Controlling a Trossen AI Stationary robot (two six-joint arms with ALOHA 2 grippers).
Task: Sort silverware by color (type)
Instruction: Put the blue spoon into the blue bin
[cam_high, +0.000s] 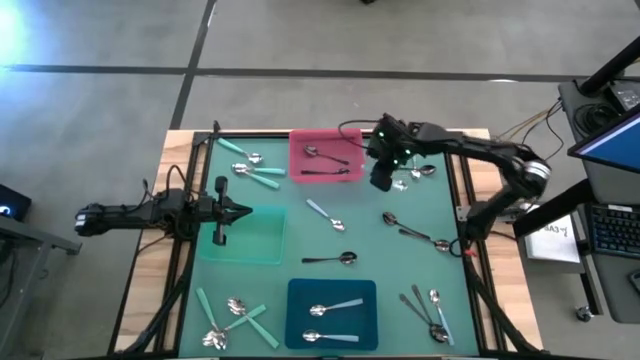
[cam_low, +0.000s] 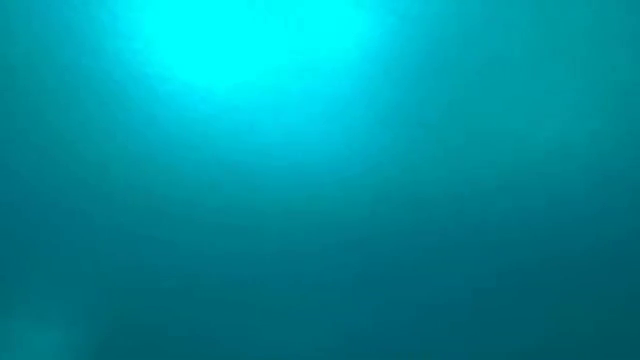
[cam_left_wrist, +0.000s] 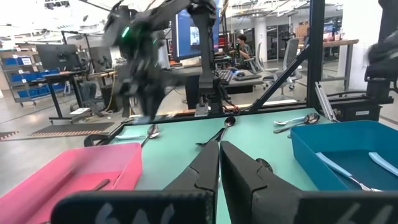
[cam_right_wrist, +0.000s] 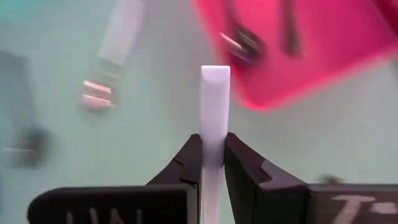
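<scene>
The high view shows my right gripper (cam_high: 383, 172) over the mat just right of the pink tray (cam_high: 300, 140), shut on a pale-handled spoon (cam_right_wrist: 214, 112). Two dark-handled spoons (cam_high: 325, 160) lie in the pink tray. Pale blue spoons (cam_high: 335, 308) lie in the blue tray (cam_high: 295, 325). My left gripper (cam_high: 245, 211) hovers shut at the far edge of the green tray (cam_high: 255, 245), holding nothing. Mint-handled spoons lie far left (cam_high: 250, 165) and near left (cam_high: 235, 315). Dark spoons (cam_high: 415, 232) lie on the right of the mat. The low view shows only a teal glow. My right gripper pinches the pale spoon's flat handle (cam_right_wrist: 214, 146) between its two fingers. The handle's free end (cam_right_wrist: 214, 78) sticks out past the fingertips. The fingers point down at the mat. The spoon's bowl shows just right of the gripper, and the spoon looks lifted off the mat.
A pale blue spoon (cam_high: 325, 215) and a dark spoon (cam_high: 345, 258) lie mid-mat. More spoons lie beside the right gripper (cam_high: 415, 175) and near right (cam_high: 430, 312). A black frame rims the mat. Desks, monitors and a seated person (cam_left_wrist: 244, 46) show beyond the table.
</scene>
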